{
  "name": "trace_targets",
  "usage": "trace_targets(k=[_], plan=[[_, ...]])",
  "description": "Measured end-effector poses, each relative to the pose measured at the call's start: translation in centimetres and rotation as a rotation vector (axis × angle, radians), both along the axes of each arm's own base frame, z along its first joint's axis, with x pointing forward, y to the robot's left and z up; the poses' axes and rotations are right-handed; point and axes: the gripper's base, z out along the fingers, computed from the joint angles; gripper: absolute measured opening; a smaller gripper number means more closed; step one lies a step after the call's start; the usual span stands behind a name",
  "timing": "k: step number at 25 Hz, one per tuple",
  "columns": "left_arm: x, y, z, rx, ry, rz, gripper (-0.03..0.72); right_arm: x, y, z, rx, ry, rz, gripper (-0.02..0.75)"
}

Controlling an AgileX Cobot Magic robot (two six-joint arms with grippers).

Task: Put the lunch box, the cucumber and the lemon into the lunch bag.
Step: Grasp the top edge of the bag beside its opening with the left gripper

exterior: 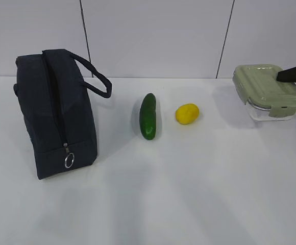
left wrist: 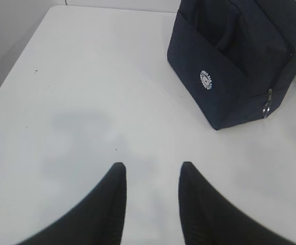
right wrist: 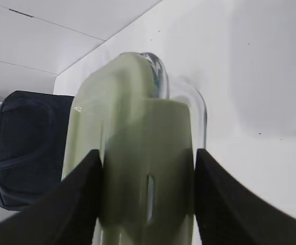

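Our right end effector (right wrist: 145, 199) straddles the lunch box (exterior: 268, 91) at the bench's (exterior: 199, 194) right edge; we cannot tell if it grips. Our left end effector (left wrist: 150, 176) hangs spread and empty. The lunch bag (exterior: 56, 109) stands unzipped, its round white emblem (left wrist: 205, 79) unreadable; cucumber (exterior: 148, 116) and lemon (exterior: 187, 113) lie between.

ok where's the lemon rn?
In the exterior view the lemon sits on the table mid-right, just right of the cucumber and left of the lunch box.
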Motion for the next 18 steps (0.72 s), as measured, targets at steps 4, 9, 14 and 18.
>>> trace_targets(k=[4,9,14,18], plan=[[0.0,0.0,0.0,0.0,0.0,0.0,0.24,0.0,0.0,0.02,0.002,0.002,-0.002,0.407],[0.0,0.0,0.0,0.0,0.0,0.0,0.24,-0.02,0.01,0.08,0.004,0.004,-0.003,0.407],[0.0,0.0,0.0,0.0,0.0,0.0,0.24,-0.02,0.01,0.08,0.004,0.004,-0.003,0.407],[0.0,0.0,0.0,0.0,0.0,0.0,0.24,-0.02,0.01,0.08,0.005,0.005,-0.004,0.407]])
